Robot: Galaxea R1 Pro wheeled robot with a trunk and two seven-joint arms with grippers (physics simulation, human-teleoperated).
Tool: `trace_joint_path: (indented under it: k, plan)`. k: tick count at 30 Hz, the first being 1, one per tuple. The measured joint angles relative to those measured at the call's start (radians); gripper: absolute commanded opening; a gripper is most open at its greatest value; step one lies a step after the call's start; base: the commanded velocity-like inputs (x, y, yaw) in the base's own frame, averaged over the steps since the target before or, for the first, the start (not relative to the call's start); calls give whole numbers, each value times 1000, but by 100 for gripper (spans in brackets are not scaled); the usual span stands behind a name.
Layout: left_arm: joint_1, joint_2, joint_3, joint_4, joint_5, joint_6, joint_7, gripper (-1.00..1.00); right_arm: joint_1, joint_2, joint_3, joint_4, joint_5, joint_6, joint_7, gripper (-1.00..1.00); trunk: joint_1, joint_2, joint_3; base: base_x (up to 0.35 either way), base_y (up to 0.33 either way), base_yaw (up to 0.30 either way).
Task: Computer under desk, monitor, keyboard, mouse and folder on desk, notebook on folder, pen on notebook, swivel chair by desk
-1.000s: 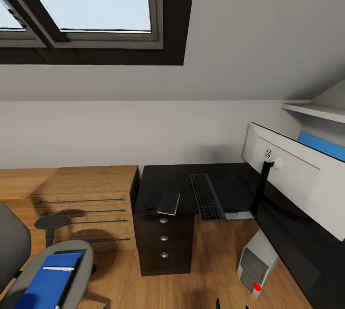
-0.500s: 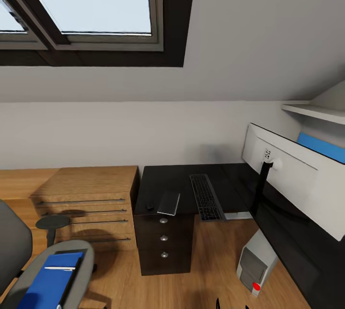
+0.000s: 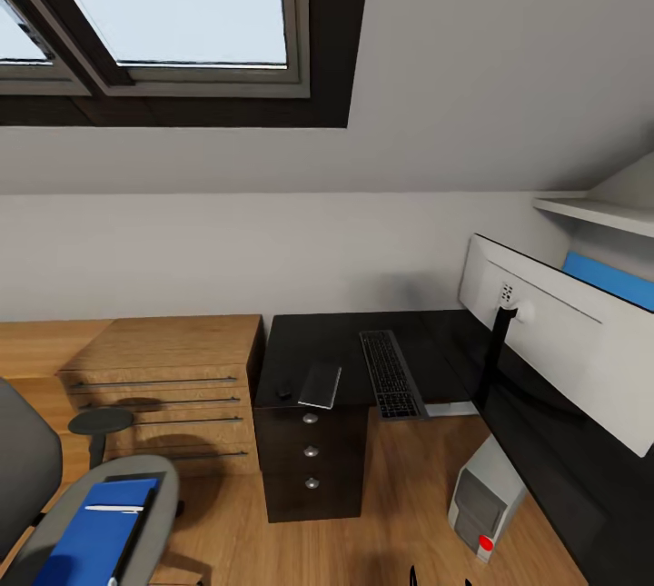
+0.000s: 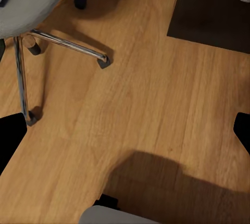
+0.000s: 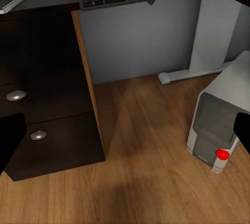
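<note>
The black-topped desk [image 3: 350,336] carries the keyboard [image 3: 392,374], the dark grey notebook [image 3: 320,384] and a small black mouse [image 3: 284,391] beside it. The monitor [image 3: 554,332] stands on the desk's right wing, white back toward me. Under that wing, the computer [image 3: 486,500] sits on the floor. At the lower left, the swivel chair [image 3: 154,486] holds the blue folder [image 3: 91,541] with the pen [image 3: 113,508] on it. My left gripper [image 4: 125,135] hangs open over the floor near the chair's base [image 4: 62,41]. My right gripper [image 5: 125,135] is open, facing the drawer unit [image 5: 47,94] and computer [image 5: 221,125].
A light wooden dresser [image 3: 163,377] stands against the wall left of the desk. A white shelf [image 3: 595,209] juts out above the monitor under the sloped ceiling. Wood floor [image 3: 409,495] lies between the drawer unit [image 3: 311,463] and the computer.
Only the head view has shifted very slightly; the things on the desk and chair have not moved.
</note>
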Motion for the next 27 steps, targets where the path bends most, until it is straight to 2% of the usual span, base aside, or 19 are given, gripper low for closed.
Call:
trace_joint_path:
  k: [17, 22, 23, 24, 27]
  plan:
    - [0, 1, 1, 0, 3, 3, -4, 100, 0, 2, 0, 0, 0, 0, 0, 100, 0, 0, 0, -1, 0, 0]
    - [0, 2, 1, 1, 4, 3, -4, 100, 0, 9, 3, -1, -3, 0, -2, 100, 0, 0, 0, -117, -47, 0]
    - [0, 2, 1, 1, 4, 3, -4, 100, 0, 12, 3, -2, -3, 6, -2, 100, 0, 0, 0, -218, -175, 0]
    - [0, 2, 1, 1, 4, 3, -3, 100, 0, 24, 6, -3, -2, 51, -1, 100, 0, 0, 0, -204, -198, 0]
    - [0, 2, 2, 2, 4, 4, -2, 100, 0, 29, 3, -6, -4, 77, -1, 100, 0, 0, 0, -149, -213, 0]
